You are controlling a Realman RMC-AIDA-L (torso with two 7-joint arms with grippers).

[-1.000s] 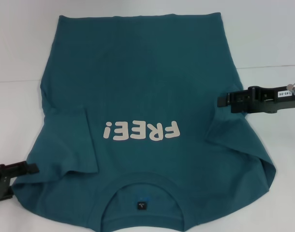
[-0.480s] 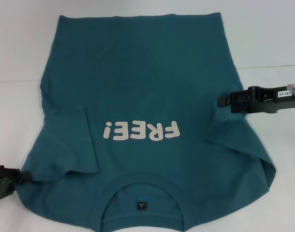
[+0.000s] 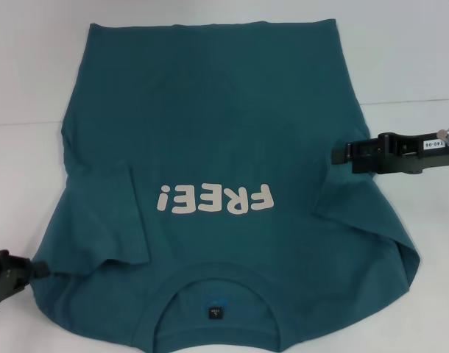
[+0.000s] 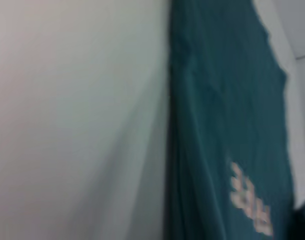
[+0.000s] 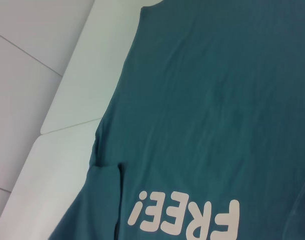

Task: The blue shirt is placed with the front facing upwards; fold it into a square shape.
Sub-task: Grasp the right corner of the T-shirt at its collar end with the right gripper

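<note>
The blue shirt (image 3: 217,169) lies front-up on the white table (image 3: 408,66), soft matte cotton with faint creases, both sleeves folded inward over the chest beside the off-white "FREE!" print (image 3: 214,198). The left gripper (image 3: 39,269) touches the shirt's edge near the collar-side shoulder; the right gripper (image 3: 336,154) hovers above the opposite edge, level with the print. The left jaw is closing; whether the right jaw is spread or closed cannot be told.

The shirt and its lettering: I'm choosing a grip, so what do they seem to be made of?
The shirt looks like soft matte knit, probably cotton: it wrinkles and drapes softly at the sleeves. The lettering looks like a flat, smooth off-white print, sharp-edged, lying flush.
</note>
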